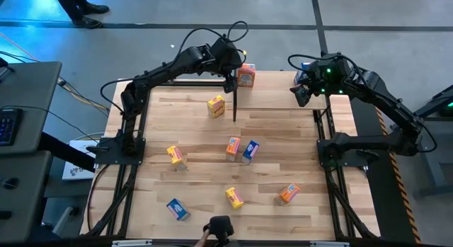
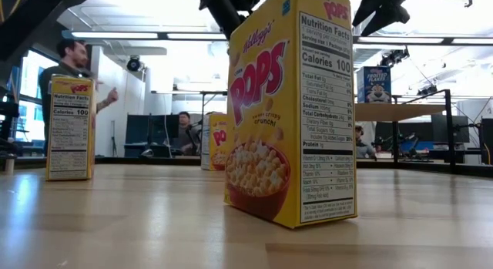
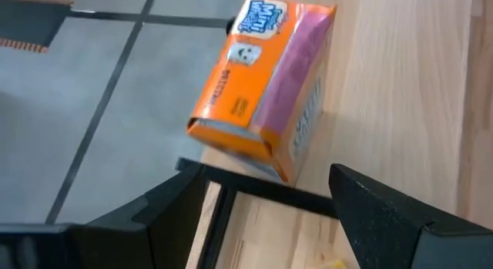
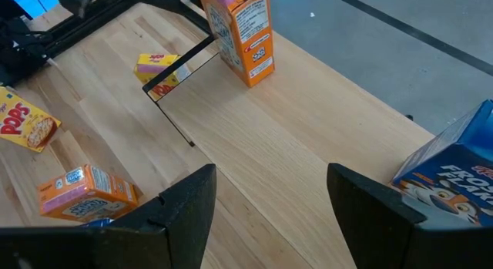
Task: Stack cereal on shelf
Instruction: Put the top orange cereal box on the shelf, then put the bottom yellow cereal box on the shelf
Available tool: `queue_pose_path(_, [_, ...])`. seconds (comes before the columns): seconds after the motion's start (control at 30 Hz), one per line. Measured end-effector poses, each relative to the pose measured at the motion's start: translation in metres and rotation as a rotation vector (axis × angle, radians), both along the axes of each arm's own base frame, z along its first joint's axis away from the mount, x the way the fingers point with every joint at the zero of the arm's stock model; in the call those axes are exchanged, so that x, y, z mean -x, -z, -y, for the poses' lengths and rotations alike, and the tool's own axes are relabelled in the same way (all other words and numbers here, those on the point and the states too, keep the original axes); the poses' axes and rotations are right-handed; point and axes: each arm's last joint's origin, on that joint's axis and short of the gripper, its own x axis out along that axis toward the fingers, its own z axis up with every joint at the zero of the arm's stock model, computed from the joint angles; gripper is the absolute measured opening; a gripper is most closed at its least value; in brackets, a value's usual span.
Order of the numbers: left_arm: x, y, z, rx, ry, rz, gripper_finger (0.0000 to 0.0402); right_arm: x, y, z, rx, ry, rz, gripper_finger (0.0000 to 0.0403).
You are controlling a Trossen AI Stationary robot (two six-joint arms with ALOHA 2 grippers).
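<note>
Placing step: left pincer [image 1: 232, 71] hung open and empty just beside the orange printed cereal box [image 1: 246, 76] standing at the light-wood shelf board's [image 1: 276, 91] 11 o'clock corner. Right pincer [image 1: 303, 91] open, empty, over the shelf's 2 o'clock end by a blue cereal box [image 4: 454, 173]. Next: fetch another box off the plank worktop [image 1: 205, 169].

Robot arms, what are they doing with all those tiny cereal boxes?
They are putting small cereal boxes onto the light-wood shelf at the far side of the table. One orange cereal box already stands at the shelf's left end, with the open left gripper right by it. A blue cereal box sits at the other end near the open right gripper. Seven more boxes are scattered on the plank-patterned tabletop, waiting.
</note>
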Motion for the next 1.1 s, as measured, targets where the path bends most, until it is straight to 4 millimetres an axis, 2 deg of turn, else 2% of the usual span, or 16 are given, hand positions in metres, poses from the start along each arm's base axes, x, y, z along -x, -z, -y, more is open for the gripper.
queue_pose_path(0.2, [-0.006,0.012,-0.004,0.02,0.012,-0.012,0.0266,0.0,0.0,0.0,0.0,0.0,0.0,0.024])
queue_pose_path(0.67, [-0.012,0.012,-0.004,0.026,0.039,0.036,0.0266,0.0,0.0,0.0,0.0,0.0,0.0,0.024])
queue_pose_path(1.1, [-0.013,0.012,0.012,0.063,0.021,0.002,0.0266,0.0,0.0,0.0,0.0,0.0,0.0,0.024])
